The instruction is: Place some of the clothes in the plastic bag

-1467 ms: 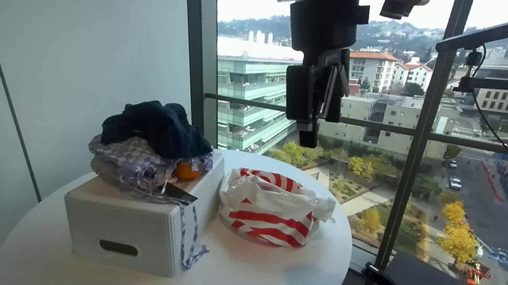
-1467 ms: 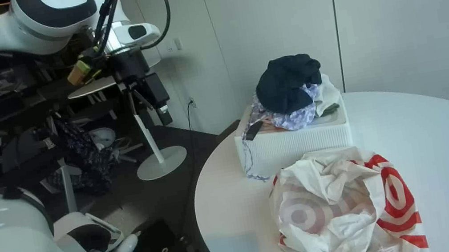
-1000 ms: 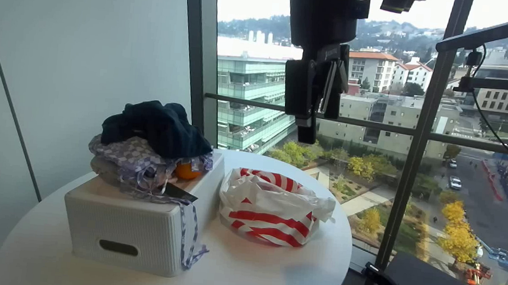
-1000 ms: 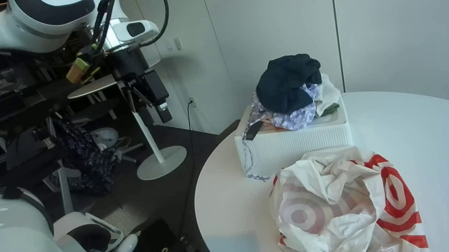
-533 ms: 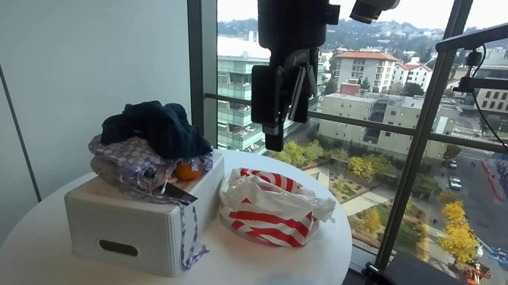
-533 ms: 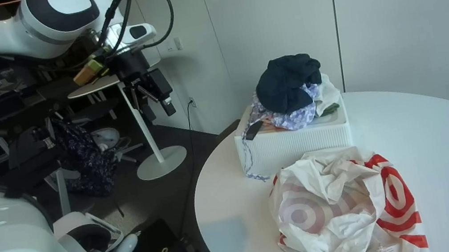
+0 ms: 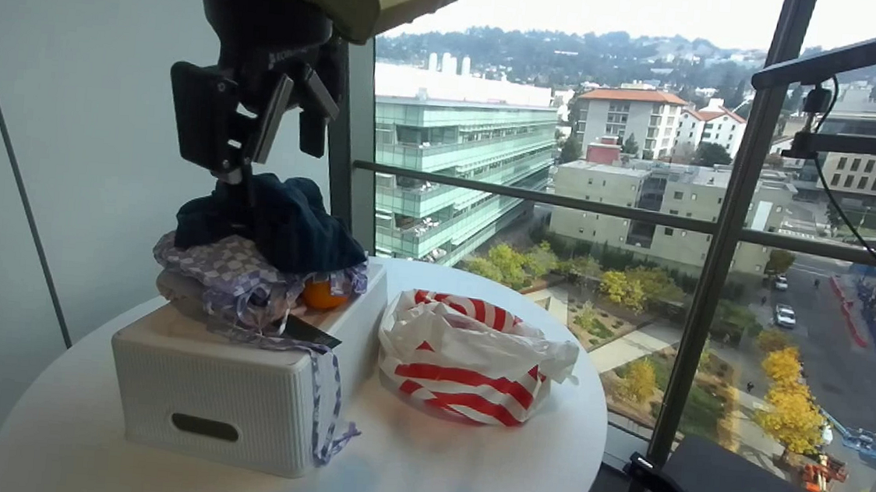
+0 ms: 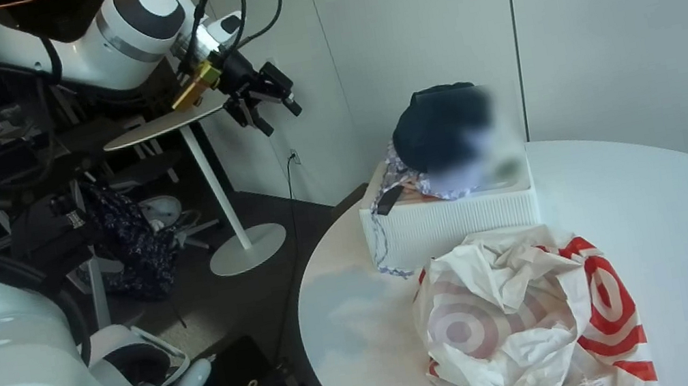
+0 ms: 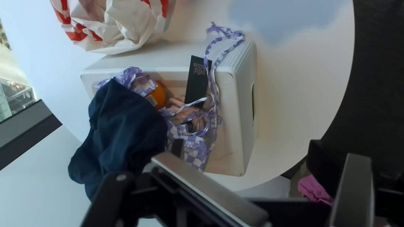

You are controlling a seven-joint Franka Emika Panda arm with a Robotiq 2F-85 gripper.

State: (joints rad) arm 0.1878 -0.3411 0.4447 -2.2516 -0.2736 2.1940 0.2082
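Note:
A dark blue cloth (image 7: 303, 227) lies on top of a purple checkered cloth (image 7: 222, 260) on the upturned white box. Both show in the wrist view, the dark cloth (image 9: 126, 126) at left and the checkered one (image 9: 197, 149) beside it, its straps hanging over the box edge. The white and red plastic bag (image 8: 536, 363) sits on the table beside the box, its mouth open; it also shows in the wrist view (image 9: 123, 25). My gripper (image 8: 280, 119) is open and empty, in the air to the side of the box and above the clothes' level. A blurred patch partly hides the clothes in that exterior view.
The white ribbed box (image 7: 216, 377) stands on the round white table (image 8: 663, 204). An orange object (image 9: 157, 96) and a black tag (image 9: 196, 80) lie among the clothes. Beyond the table edge is a pink cloth (image 9: 315, 189). A window and a wall border the table.
My gripper has moved and tilted, leftward over the clothes in an exterior view and closer to the box. Its fingers now show spread wide. The clothes and bag have not moved.

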